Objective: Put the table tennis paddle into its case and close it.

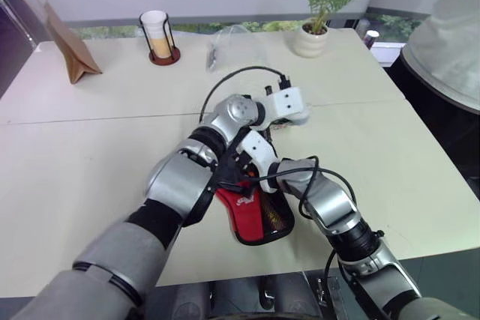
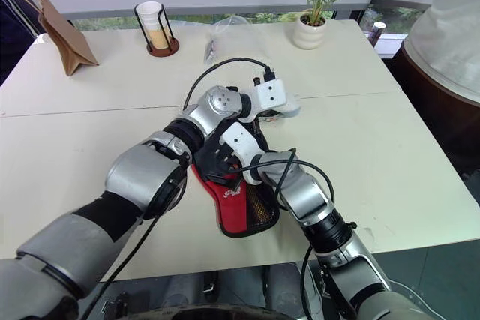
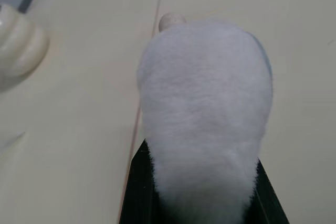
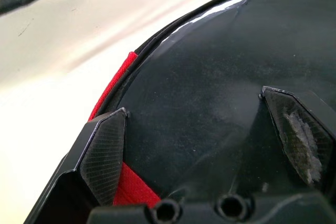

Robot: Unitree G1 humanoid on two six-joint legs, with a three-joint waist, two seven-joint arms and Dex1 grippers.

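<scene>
The case [image 1: 251, 215], a black pouch with a red panel, white logo and mesh pocket, lies near the table's front edge under my crossed arms. My left arm reaches over it to the right. In the left wrist view my left gripper [image 3: 205, 129] looks shut on a white fuzzy plush thing, hovering over bare table beyond the case. My right gripper [image 4: 202, 135] is open, its fingers [image 4: 105, 150] spread wide over the case's glossy black round cover, with red fabric [image 4: 113, 90] along its edge. I can't make out the paddle.
Along the table's far side stand a brown paper bag [image 1: 71, 50], a cup in a wire holder [image 1: 159, 35], a clear plastic bag [image 1: 236, 46] and a potted plant [image 1: 315, 31]. A large dark round container with a white cover stands at the right edge of the table.
</scene>
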